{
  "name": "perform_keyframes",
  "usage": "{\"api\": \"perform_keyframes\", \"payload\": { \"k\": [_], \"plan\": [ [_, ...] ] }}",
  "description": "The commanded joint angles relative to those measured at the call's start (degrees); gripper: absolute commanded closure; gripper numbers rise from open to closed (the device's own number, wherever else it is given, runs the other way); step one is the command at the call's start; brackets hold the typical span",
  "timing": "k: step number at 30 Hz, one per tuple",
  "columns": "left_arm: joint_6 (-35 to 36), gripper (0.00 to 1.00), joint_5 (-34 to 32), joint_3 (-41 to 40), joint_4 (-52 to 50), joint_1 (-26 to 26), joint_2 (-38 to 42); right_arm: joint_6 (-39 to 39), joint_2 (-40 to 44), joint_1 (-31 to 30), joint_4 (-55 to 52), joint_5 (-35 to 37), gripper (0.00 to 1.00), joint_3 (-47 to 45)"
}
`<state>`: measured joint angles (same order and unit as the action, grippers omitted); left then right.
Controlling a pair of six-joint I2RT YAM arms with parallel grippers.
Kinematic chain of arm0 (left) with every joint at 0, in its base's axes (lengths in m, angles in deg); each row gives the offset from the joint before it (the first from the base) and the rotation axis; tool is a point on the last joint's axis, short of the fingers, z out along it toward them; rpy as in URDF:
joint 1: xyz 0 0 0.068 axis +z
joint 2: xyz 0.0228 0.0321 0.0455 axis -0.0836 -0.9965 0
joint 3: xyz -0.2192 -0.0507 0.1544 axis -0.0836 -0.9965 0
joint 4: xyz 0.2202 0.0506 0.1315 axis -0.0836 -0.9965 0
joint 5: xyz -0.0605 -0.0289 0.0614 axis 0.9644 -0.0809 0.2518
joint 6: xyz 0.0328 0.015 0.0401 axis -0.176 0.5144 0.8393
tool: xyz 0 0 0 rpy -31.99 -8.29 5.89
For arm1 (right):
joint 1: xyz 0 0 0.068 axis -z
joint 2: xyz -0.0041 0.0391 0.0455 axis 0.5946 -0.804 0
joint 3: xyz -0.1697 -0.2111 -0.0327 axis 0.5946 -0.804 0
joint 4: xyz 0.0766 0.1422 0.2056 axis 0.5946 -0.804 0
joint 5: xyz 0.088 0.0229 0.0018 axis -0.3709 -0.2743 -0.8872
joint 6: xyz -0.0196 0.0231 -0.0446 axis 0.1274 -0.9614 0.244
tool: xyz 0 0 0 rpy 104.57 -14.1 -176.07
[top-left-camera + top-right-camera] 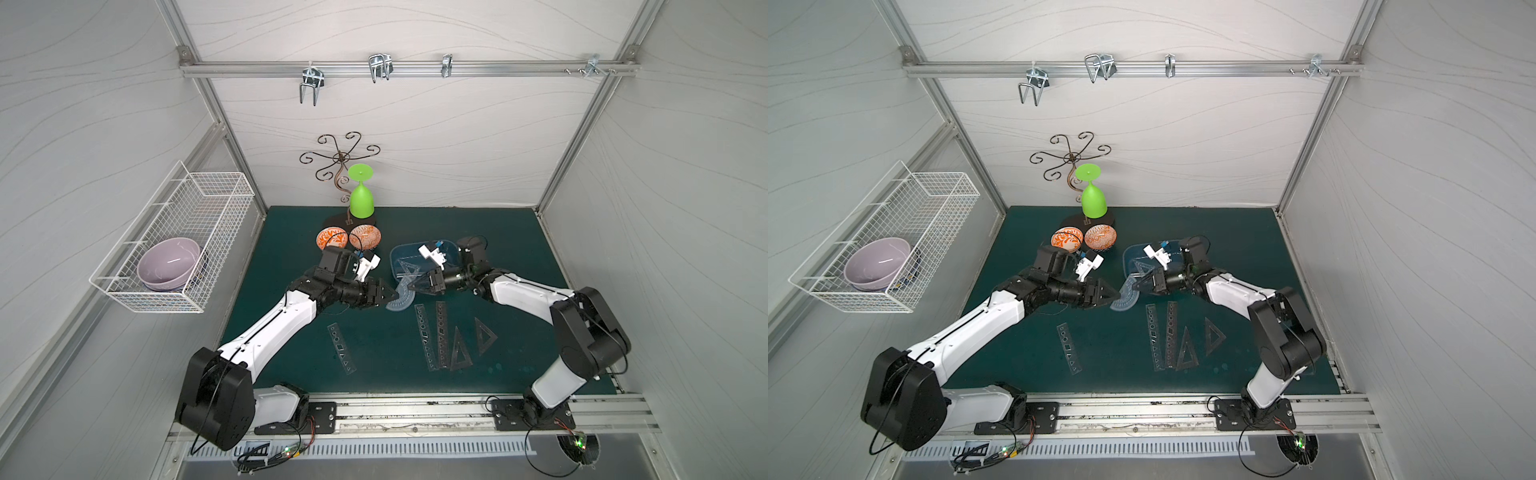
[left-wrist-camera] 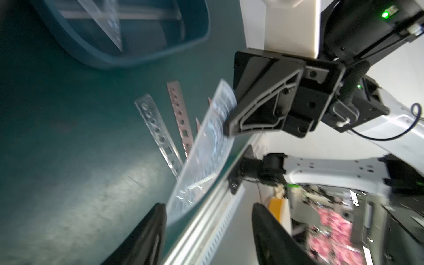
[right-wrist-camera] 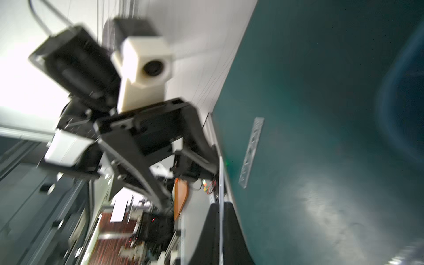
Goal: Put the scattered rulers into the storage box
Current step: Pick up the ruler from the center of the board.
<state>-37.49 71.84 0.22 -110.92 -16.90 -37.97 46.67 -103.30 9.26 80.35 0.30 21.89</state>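
— What's closest to us on the bench?

— Loose rulers, lying flat. One stencil strip sits alone to the left. To its right are two more strips side by side, with two open triangles just beside them.

— And the arms?

— Behind those, nearly tip to tip. The left hand is released. In the left wrist view its fingers stand well apart, with the protractor's edge just beside one of them. The right hand is clenched on the protractor, pinching it by one edge.

— Is it off the bench?

— Yes. It hangs at a slant between the two hands.

— Where's the storage box?

— Just behind the hands, partly under the right wrist. A clear ruler leans inside it.

— Anything farther back?

— Two orange bowls left of the box, and beyond them a green glass standing upside down.
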Motion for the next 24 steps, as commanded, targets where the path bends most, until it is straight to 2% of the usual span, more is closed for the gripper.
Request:
{"api": "perform_keyframes", "payload": {
  "k": [1,5,8,17,21,24],
  "plan": [
    [4.6,0.26,-17.9,3.9,-9.3,0.8,-0.5,5.0,-4.4,4.1,-7.6,12.0,1.00,5.7],
    [5.2,0.26,-23.2,5.6,-10.5,1.0,-2.4,10.1,-9.4,5.2,-13.1,21.1,1.00,13.8],
    [4.5,0.27,-24.8,5.4,-10.6,1.0,-4.1,12.5,-13.6,5.1,-15.7,24.1,1.00,18.9],
    [3.7,0.26,-26.9,5.1,-11.6,1.6,-5.8,14.3,-20.9,2.8,-17.6,24.8,1.00,24.2],
    [3.5,0.26,-26.8,5.0,-11.8,2.0,-6.2,14.0,-22.8,2.3,-17.2,24.1,0.96,24.8],
    [3.3,0.25,-26.6,5.1,-11.7,2.4,-6.4,14.7,-23.2,2.5,-17.9,24.4,0.89,25.0]
  ]
}}
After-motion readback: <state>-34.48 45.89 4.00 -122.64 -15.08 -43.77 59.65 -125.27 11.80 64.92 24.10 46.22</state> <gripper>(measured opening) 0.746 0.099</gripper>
